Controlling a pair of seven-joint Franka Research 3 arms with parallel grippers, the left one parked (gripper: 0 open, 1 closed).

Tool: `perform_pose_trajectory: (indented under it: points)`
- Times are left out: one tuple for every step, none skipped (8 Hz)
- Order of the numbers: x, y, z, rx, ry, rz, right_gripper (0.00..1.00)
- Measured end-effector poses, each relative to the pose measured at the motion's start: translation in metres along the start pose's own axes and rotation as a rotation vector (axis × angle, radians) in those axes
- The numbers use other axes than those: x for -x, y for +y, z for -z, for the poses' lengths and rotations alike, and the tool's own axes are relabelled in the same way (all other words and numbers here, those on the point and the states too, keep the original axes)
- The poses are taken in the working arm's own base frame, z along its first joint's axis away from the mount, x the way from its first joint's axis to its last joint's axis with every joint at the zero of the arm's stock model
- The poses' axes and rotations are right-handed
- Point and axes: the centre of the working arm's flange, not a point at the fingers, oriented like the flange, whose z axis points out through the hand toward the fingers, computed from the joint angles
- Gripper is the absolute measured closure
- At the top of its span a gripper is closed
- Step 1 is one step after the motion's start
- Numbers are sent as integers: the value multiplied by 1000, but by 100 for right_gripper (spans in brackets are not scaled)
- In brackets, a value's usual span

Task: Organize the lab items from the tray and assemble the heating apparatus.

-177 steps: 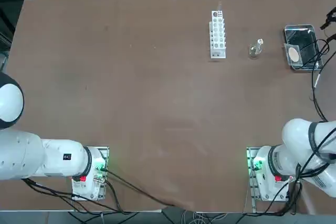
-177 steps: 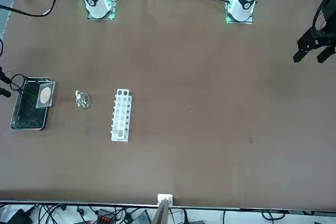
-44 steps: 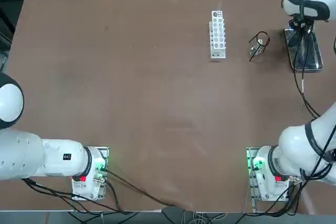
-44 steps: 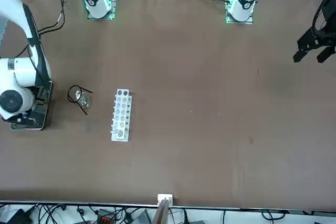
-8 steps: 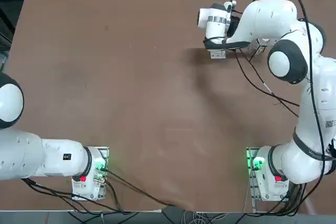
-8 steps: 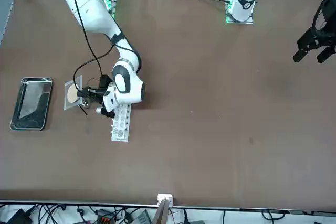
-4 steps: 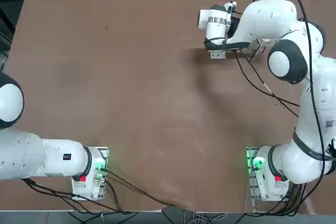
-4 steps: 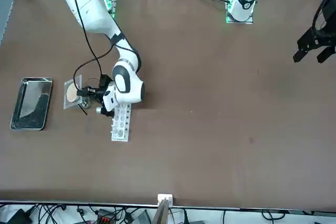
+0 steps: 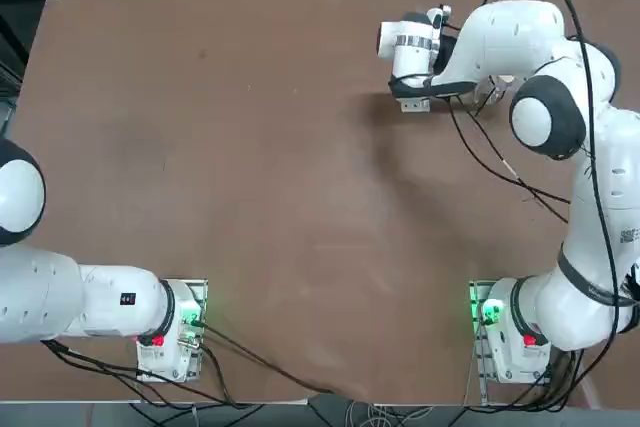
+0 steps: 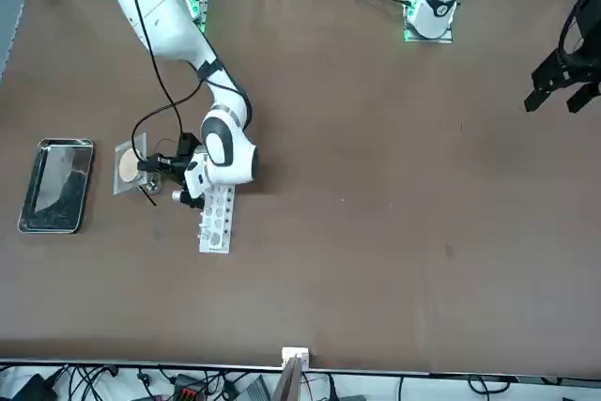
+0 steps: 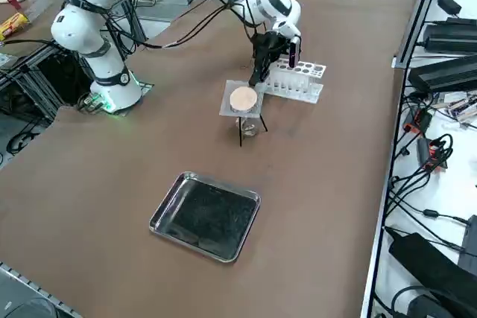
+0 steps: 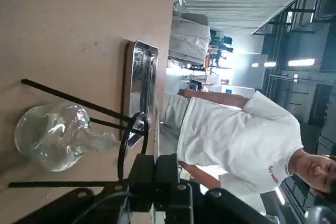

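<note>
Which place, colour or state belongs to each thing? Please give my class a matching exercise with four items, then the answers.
Things:
1. Square mesh
2. Tray
3. Glass burner bottle
4. Right end effector

Descriptions:
A. Clear, standing among the black tripod's legs
B. Shut on the mesh's edge, beside the white rack
C. Grey with a round tan centre
D. Shiny metal with a raised rim

Right pairs: 1-C, 2-D, 3-A, 4-B

Mesh above tripod and burner; right pincer at mesh edge; rack nearby; tray apart.
</note>
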Motion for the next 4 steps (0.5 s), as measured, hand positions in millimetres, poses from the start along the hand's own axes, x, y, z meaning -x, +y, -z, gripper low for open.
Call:
perform_pose_trajectory:
  points:
    - [0, -2, -1, 1, -1, 0, 97]
    - [0, -4, -1, 3, -2, 1, 97]
    - [0, -5, -2, 3, -2, 2, 97]
    - [0, -5, -2, 3, -2, 2, 97]
